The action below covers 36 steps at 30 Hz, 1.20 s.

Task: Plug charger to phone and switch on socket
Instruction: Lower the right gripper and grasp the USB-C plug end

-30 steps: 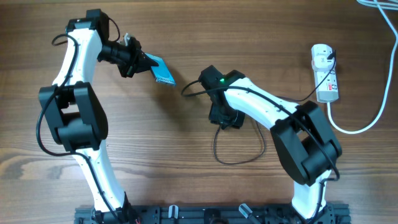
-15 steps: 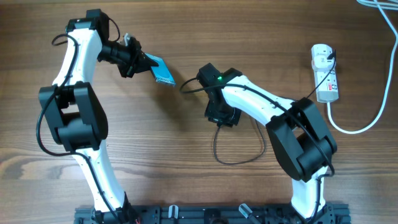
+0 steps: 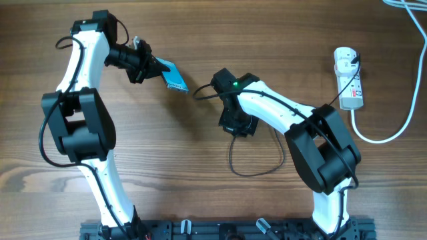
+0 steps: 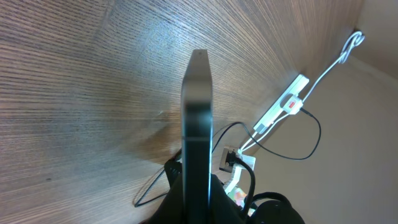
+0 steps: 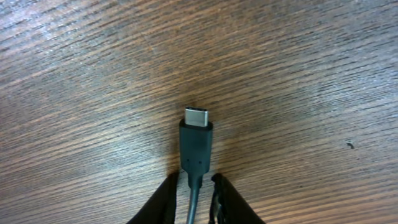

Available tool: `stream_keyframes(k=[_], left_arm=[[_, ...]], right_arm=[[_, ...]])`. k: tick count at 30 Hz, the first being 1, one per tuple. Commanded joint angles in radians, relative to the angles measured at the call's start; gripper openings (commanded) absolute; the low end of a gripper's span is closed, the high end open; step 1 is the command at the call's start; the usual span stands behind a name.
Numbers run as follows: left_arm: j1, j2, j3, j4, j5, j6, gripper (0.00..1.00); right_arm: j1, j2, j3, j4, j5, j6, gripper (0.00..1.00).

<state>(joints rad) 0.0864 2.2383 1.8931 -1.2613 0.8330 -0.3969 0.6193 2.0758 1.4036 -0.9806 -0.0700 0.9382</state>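
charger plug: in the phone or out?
Out. Plug tip of the charger is bare, lying on the table between the right claw's still-open fingers; the phone is apart, held in the left claw.

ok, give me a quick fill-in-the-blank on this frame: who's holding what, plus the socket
1. The left fingers grip the ____.
2. The right fingers are closing around the charger, and its metal tip points ____ from them.
3. The socket has a thick ____ cord.

Missing words: phone; away; white.
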Motion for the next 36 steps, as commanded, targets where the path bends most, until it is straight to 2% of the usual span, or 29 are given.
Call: stream_keyframes(k=[1, 15, 20, 25, 36], left_arm=[[0.003, -0.034, -0.001, -0.006, 0.014, 0.019, 0.04], [0.003, -0.034, -0.001, -0.011, 0.014, 0.019, 0.04], [0.003, -0.034, -0.001, -0.011, 0.014, 0.019, 0.04], [0.003, -0.034, -0.001, -0.011, 0.014, 0.019, 0.04], [0.003, -0.034, -0.001, -0.014, 0.014, 0.019, 0.04]], right_arm=[[0.006, 0.068, -0.024, 0.005, 0.044, 0.01, 0.2], [0.006, 0.068, -0.024, 0.015, 0.07, 0.012, 0.18], [0.006, 0.068, -0.024, 0.021, 0.085, 0.011, 0.23], [0.006, 0.068, -0.024, 0.025, 0.089, 0.008, 0.2], [0.004, 0.068, -0.024, 0.035, 0.096, 0.007, 0.2]])
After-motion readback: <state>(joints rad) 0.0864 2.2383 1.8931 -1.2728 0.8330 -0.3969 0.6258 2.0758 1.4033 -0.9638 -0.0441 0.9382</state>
